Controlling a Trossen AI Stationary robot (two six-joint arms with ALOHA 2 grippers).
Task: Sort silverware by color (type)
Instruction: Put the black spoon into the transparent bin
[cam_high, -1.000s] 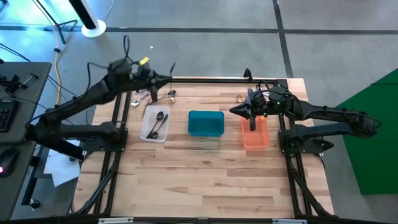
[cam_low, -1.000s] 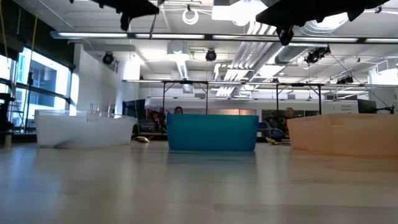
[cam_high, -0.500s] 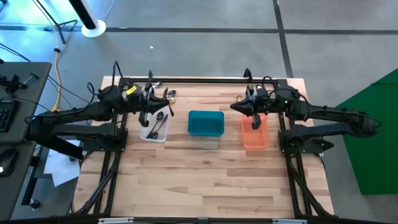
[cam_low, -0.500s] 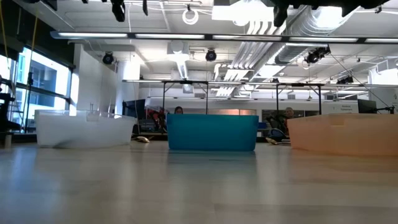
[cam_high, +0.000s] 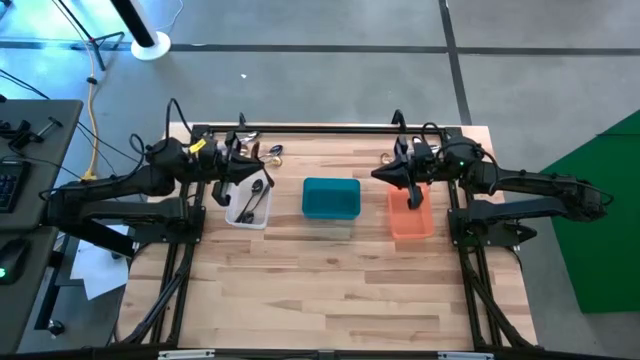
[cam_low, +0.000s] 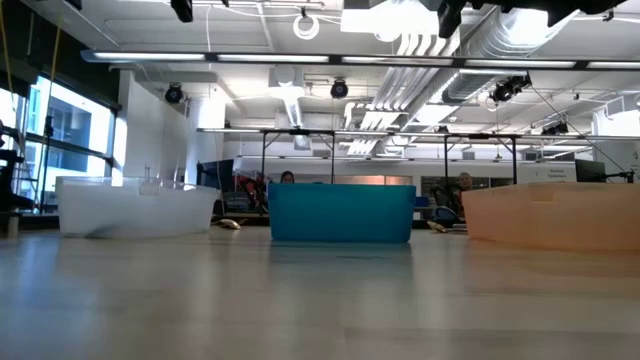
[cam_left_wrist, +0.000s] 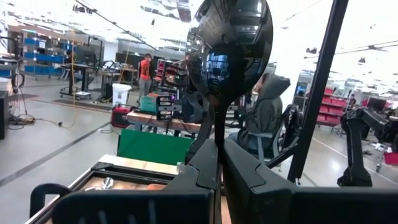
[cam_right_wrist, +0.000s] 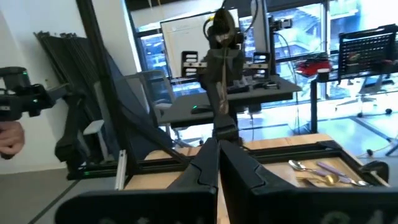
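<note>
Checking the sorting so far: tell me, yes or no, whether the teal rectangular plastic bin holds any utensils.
No: in the high view the teal rectangular plastic bin shows only its bare floor, while dark spoons lie in the clear plastic bin.

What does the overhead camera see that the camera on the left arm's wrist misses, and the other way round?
Only the high view: the clear bin with dark spoons inside and the teal bin.

Only the left wrist view: people in the room.

Both: the wooden table, loose silverware at its far edge, the orange bin, the right gripper, and a black spoon clamped in the left gripper.
</note>
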